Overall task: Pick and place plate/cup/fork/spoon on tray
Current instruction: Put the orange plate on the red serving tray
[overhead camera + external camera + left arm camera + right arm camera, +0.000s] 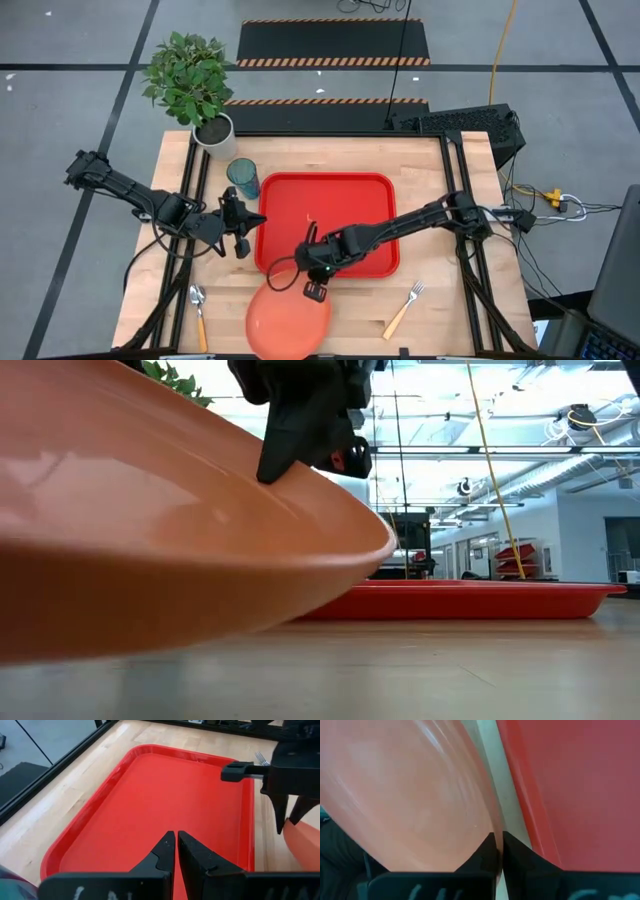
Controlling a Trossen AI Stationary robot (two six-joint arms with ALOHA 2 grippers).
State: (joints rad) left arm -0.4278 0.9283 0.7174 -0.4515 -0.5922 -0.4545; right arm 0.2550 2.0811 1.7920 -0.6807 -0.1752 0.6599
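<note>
The plate [288, 322] is a wide, smooth salmon-orange plastic disc with a shallow raised rim. It lies at the near edge of the wooden table [420, 180], just in front of the tray [330, 215]. The right gripper [312, 282] has its fingers pinched together on the plate's far rim, next to the tray's near edge. The tray is a glossy bright red rectangle with rounded corners and a low raised lip, and it is bare inside.

The left gripper [240, 232] hangs at the tray's left side, its dark fingers nearly together with only a thin slit between them, gripping nothing. The cup [243, 178], a small translucent teal tumbler, stands just off the tray's far-left corner, beside a white pot with a leafy plant [190, 80]. The spoon [198, 305], silver bowl and orange-tan handle, lies near the front left. The fork [405, 308], metal tines and pale handle, lies at the front right.

Only the low view shows the plate tilted, its rim lifted towards the gripper and clear of the table on that side. The right wrist view shows the pale strip of table between plate rim and tray wall. The left wrist view shows the tray's bare floor and the right gripper beyond it.
</note>
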